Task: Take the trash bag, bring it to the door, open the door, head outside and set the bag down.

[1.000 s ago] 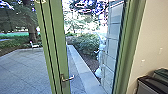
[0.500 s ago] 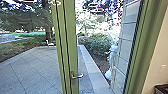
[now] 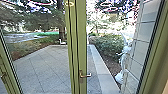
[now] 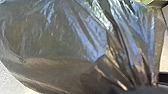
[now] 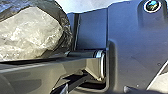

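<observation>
Well ahead of the left gripper (image 4: 142, 88) lies the paved yard (image 3: 45, 70), a bush (image 3: 107, 47) along one side. The green-framed door (image 3: 83, 37) stands ahead too, nearer than the yard. The dark, see-through bag (image 4: 57, 50) bulges out from the left gripper, which is clamped on its gathered neck. Whether the right gripper is open or closed, I cannot tell. Ahead, the handle (image 3: 86, 75) juts sideways.

Paved patio (image 3: 45, 72) edged in pale stone (image 3: 103, 71), green bushes (image 3: 107, 46) alongside, a tree trunk (image 3: 61, 23) beyond, in daylight
</observation>
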